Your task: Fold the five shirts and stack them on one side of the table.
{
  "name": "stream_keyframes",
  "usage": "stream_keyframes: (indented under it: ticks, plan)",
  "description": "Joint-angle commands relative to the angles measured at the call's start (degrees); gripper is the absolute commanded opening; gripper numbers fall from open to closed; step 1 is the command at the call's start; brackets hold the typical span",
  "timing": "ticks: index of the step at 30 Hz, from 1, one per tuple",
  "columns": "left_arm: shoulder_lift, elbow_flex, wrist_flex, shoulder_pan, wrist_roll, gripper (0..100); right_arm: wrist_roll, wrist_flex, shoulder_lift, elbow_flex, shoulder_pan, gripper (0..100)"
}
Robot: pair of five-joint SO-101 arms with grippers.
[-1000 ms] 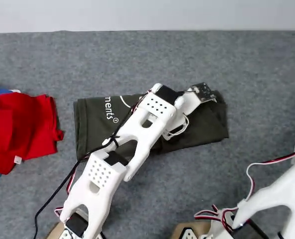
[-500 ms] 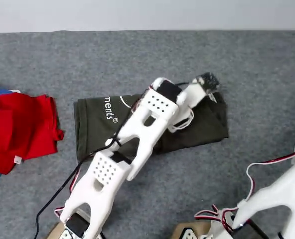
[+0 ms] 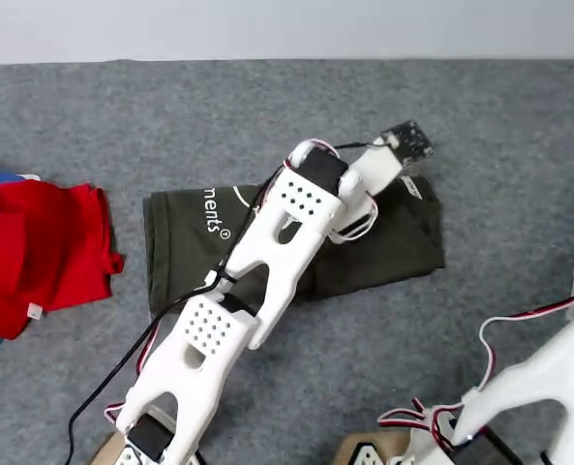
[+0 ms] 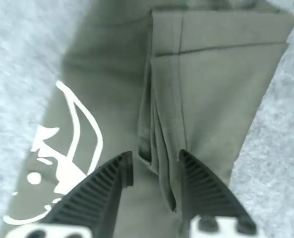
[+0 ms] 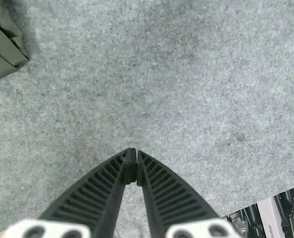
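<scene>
— Where is the dark green shirt to be found?

— It is laid flat in the middle of the table, folded into a wide rectangle with its white print turned up at the left end. It is set apart from the pile at the left edge. There a red shirt is seen on top, with blue and teal cloth showing beneath it.

— How is the left gripper held?

— It is rising over the right half of the green shirt with its fingers spread, and nothing is pinched. A raised ridge of folded layers is seen in the gap between them, but no cloth is gripped.

— Why would it be placed there?

— It is being lifted away from that layered edge, with its fingers still open. A further fold, or a carry to the pile, may be judged the step in hand.

— Is the right gripper employed?

— No. It is clenched on nothing, over bare table at the near right. A corner of green cloth is seen at the edge of its wrist view. It is likely parked there so that the left arm's reach is not crossed.

— What remains to be done?

— The green shirt is not yet stacked, and the left side is judged to be the one chosen.
</scene>
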Motion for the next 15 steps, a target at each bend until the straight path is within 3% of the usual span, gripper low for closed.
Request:
stream_keyframes:
  ticks: [1, 7, 15]
  plan:
    - [-6.7, -0.3, 1.8, -0.2, 0.5, 15, -0.3, 1.5, -2.2, -0.7, 0.6, 0.9]
    - [-15.7, 10.2, 1.8, -8.2, 6.5, 6, -0.3, 1.6, -2.2, -0.7, 0.7, 0.9]
    - [-34.4, 37.0, 1.7, -26.7, 7.2, 3, -0.3, 1.6, -2.2, -0.7, 0.6, 0.9]
